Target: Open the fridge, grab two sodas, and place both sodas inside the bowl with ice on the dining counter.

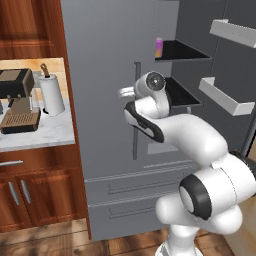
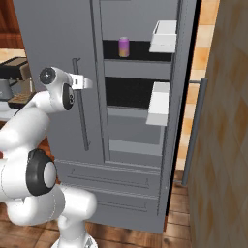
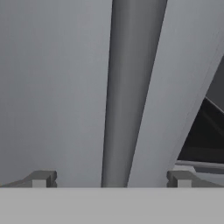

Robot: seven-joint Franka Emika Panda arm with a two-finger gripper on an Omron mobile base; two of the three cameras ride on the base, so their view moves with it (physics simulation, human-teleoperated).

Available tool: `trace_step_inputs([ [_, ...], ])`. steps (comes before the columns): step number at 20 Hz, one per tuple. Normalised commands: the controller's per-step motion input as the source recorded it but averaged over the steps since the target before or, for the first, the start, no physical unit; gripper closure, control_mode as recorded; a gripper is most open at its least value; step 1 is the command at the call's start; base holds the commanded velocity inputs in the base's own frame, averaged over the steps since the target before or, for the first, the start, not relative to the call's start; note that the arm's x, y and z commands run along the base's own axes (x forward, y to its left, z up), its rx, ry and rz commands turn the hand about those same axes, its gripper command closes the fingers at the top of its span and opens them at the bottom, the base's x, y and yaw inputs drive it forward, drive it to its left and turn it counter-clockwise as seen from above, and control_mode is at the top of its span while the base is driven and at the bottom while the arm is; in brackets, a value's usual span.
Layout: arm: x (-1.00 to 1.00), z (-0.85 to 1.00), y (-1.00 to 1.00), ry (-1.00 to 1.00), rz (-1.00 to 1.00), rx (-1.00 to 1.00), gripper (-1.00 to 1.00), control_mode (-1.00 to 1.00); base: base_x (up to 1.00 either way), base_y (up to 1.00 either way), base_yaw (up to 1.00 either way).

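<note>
The grey fridge [image 1: 100,100] [image 2: 53,38] has its right door swung open and its left door closed. A pink-purple soda [image 1: 159,48] [image 2: 124,47] stands on the upper black shelf inside. My gripper [image 1: 125,92] [image 2: 85,83] [image 3: 111,179] is open right in front of the left door's vertical bar handle [image 1: 136,120] [image 2: 82,116] [image 3: 131,87]. In the hand view the bar runs up between the two fingertips, close to them. The bowl and the dining counter are out of view.
White door bins [image 1: 227,97] [image 2: 159,102] hang on the open right door. Left of the fridge, a wall counter [image 1: 45,134] carries a coffee machine [image 1: 17,100] and a paper towel roll [image 1: 51,95]. A tan wall [image 2: 223,145] stands close on the right.
</note>
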Motion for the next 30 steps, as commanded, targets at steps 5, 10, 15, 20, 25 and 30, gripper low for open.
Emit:
trace_step_inputs([
  [5,0.34,0.00,0.00,0.00,0.00,0.00,-1.00,-1.00,0.00,0.00,0.00],
  [10,0.39,-0.04,0.00,0.01,0.00,0.00,-1.00,-1.00,0.00,0.00,0.00],
  [15,0.44,-0.08,0.00,0.01,0.00,0.00,1.00,-1.00,0.00,0.00,0.00],
  [20,0.28,-0.07,0.08,0.02,0.00,-0.01,1.00,-1.00,0.00,0.00,0.00],
  [25,-0.16,-0.09,0.15,0.01,0.01,-0.02,1.00,-1.00,0.00,0.00,0.00],
  [30,-0.65,-0.06,0.09,0.00,0.04,0.00,1.00,-1.00,0.00,0.00,0.00],
])
